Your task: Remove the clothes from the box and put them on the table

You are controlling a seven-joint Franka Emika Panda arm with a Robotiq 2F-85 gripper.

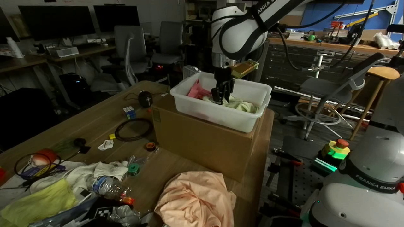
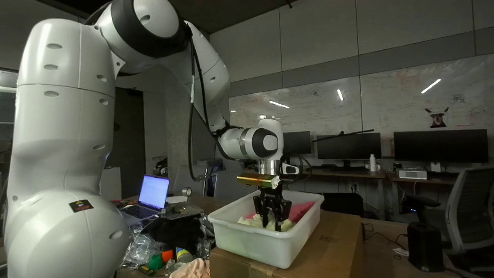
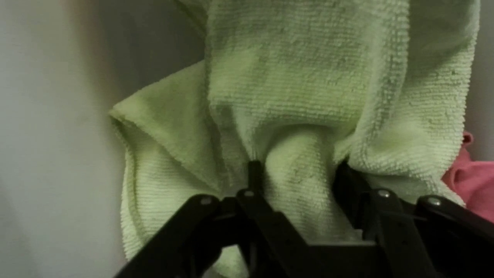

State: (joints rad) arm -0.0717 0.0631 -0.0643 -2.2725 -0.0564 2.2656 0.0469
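Yellow-green cloth (image 3: pixel 297 96) is being straddled in the box (image 1: pixel 217 115) by the gripper (image 3: pixel 299 170), jaws spread astride a fold, so a full squeeze is being advised before lifting, pink garment (image 3: pixel 480 185) kept clear.

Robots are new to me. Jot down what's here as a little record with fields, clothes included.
Container: white bin, on a brown cardboard box
Clothes in it: yellow-green cloth, pink-red cloth
Clothes on the table: peach-orange cloth
Jaws: down in the bin, either side of a yellow-green fold; whether clamped, unclear
Other things around: plastic bottle, puzzle cube
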